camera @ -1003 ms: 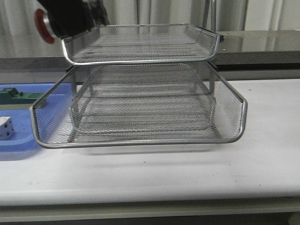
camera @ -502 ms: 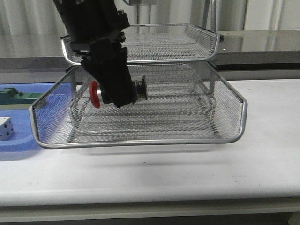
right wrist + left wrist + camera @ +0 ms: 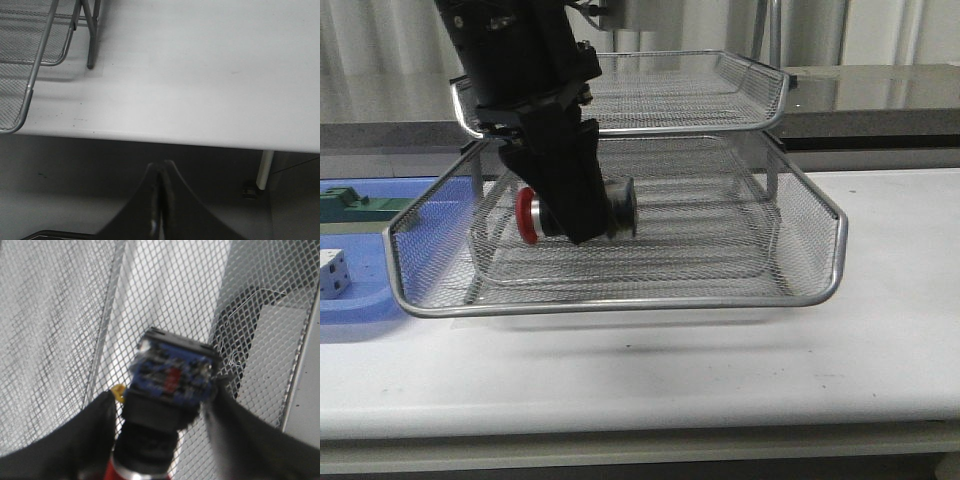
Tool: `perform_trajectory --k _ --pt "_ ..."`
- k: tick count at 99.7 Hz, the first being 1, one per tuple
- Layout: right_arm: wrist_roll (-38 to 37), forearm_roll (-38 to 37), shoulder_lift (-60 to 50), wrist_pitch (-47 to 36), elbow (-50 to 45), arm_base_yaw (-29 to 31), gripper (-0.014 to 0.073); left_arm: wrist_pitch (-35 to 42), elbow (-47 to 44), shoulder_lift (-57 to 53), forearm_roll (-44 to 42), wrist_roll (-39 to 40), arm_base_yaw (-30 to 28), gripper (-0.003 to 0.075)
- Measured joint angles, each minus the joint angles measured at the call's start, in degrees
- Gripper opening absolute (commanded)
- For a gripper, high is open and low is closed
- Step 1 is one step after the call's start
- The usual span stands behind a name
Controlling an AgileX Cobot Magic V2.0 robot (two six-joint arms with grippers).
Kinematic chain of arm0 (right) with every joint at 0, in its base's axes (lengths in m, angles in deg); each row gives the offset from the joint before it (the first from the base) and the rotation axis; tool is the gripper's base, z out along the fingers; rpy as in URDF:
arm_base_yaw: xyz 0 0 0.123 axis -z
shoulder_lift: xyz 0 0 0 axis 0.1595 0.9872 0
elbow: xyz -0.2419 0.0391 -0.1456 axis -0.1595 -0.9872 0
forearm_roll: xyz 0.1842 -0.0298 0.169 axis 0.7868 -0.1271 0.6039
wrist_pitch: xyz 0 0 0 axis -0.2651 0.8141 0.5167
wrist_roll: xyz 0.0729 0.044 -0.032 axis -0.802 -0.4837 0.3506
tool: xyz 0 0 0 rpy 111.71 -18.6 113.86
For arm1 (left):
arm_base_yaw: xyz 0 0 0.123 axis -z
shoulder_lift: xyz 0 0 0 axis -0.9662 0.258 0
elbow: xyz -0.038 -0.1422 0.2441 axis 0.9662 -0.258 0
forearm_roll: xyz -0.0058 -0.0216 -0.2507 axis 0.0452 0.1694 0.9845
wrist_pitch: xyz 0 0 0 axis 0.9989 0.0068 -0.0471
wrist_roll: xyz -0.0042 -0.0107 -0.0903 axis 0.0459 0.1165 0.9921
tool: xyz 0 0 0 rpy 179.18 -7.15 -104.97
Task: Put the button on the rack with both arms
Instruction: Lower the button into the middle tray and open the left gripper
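Pale curtains hang behind a white table (image 3: pixel 740 370), with a grey ledge running along its far edge. The rack (image 3: pixel 620 200), a silver wire-mesh stack of trays, stands at the middle of the table, its widest tray facing the near edge. A blue tray (image 3: pixel 360 290) near the left edge holds a white cube (image 3: pixel 330 272) and a green block (image 3: pixel 345 205).

The left pincer (image 3: pixel 575 215) reaches down in front of the rack's left half and is opening around the button (image 3: pixel 535 216). The button is thus being let go in the wide lower tray, already resting on the mesh. Its long axis lies roughly level and runs along the table's length: the red head points toward the left edge, the switch body toward the right edge. In the left wrist view the blue-and-black body (image 3: pixel 172 375) projects beyond the black fingers (image 3: pixel 65 440), with mesh directly beyond it.

The right pincer (image 3: pixel 160 200) hangs off the near right corner of the table, its jaws pressed together on nothing, well apart from the rack.

The deciding relation appears to be vertical: the tray mesh lies below the button and bears it on its side, so the left arm, the nearer one, need only finish letting go and withdraw.
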Motion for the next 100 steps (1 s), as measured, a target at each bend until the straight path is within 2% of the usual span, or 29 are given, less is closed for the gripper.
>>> perform_trajectory --k 6,31,51,74,82,100 --pt "0.00 0.00 0.00 0.00 0.00 0.00 -0.0071 0.55 0.00 0.00 0.00 0.00 0.00 0.0549" --pt "0.00 0.00 0.00 0.00 0.00 0.00 -0.0071 0.10 0.82 0.00 0.13 0.98 0.00 0.0548" --pt "0.00 0.00 0.00 0.00 0.00 0.00 -0.0071 -5.52 4.16 -1.47 0.40 6.15 0.00 0.0546" --pt "0.00 0.00 0.00 0.00 0.00 0.00 -0.0071 -6.85 4.56 -8.41 -1.35 10.51 -0.29 0.0546" --pt "0.00 0.00 0.00 0.00 0.00 0.00 -0.0071 -7.18 4.56 -11.03 -1.87 11.62 -1.73 0.0538" --pt "0.00 0.00 0.00 0.00 0.00 0.00 -0.0071 -7.95 4.44 -17.38 -2.35 12.73 -8.29 0.0463"
